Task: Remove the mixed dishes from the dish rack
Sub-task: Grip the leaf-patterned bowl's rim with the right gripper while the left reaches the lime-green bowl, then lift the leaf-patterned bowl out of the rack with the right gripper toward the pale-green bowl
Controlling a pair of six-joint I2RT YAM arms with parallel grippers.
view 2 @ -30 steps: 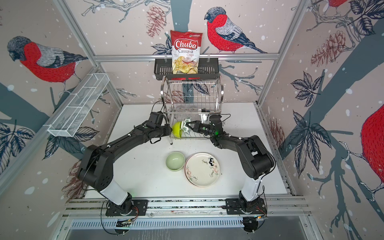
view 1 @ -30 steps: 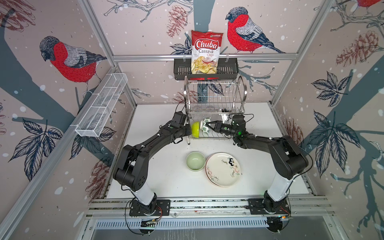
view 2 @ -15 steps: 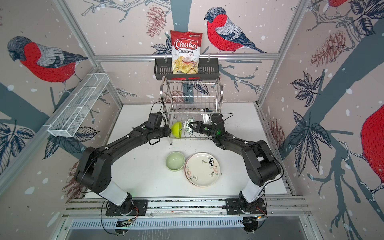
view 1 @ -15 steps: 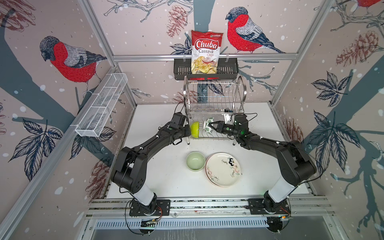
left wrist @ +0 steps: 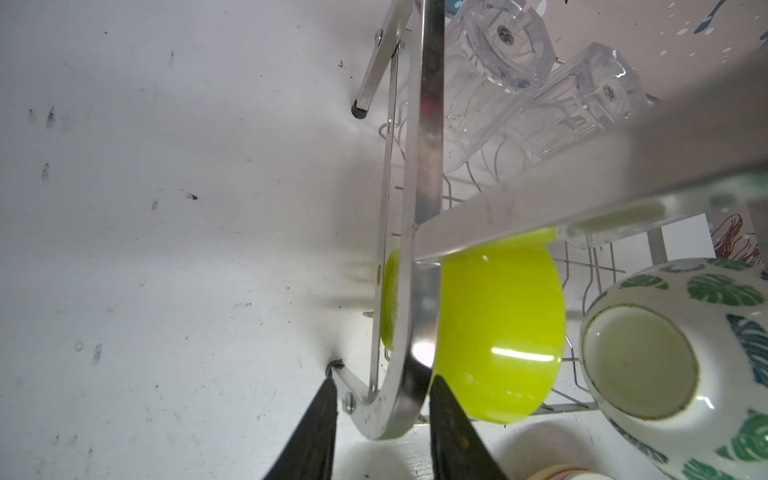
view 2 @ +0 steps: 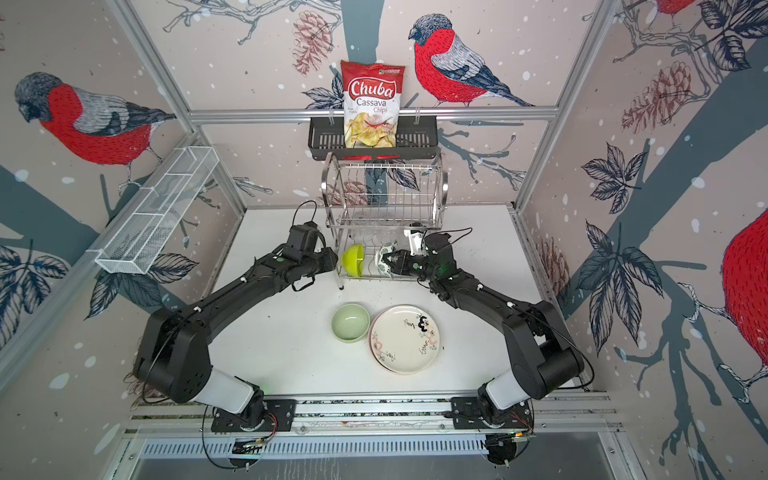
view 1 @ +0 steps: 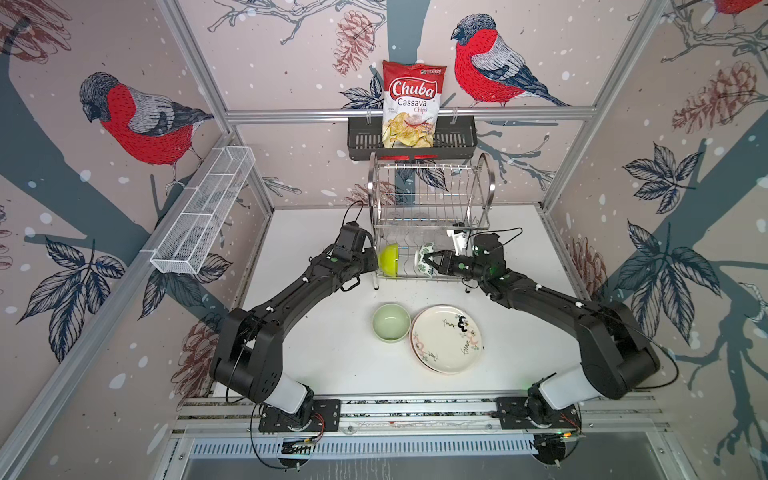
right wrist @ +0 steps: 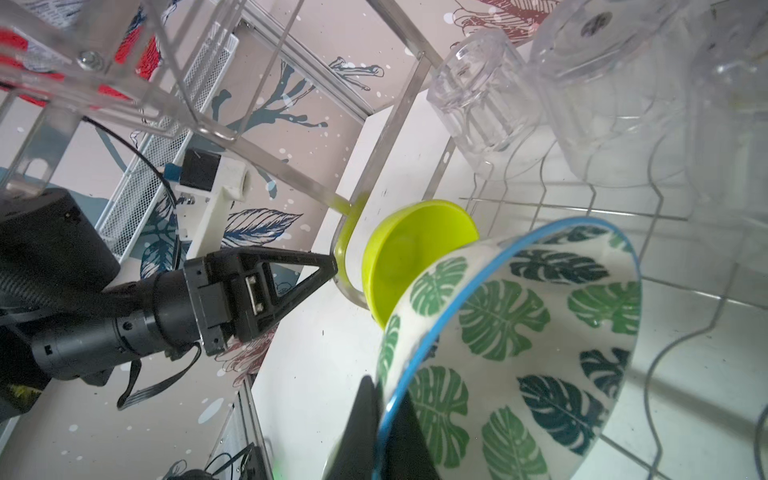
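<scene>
pinching the near rim of the leaf bowl [right wrist: 519, 332], the right gripper [right wrist: 380, 390] reaches in from the right. the bowl lies on its side in the dish rack's [view 1: 432, 195] lower tier, mouth toward that arm, foot toward the lime bowl [left wrist: 498, 332] just beside. the left gripper [left wrist: 382, 386] straddles the curved end frame; clamped or slack, cannot tell. likely exit: forward under the upper tier, onto bare table [view 1: 324, 332].
</scene>
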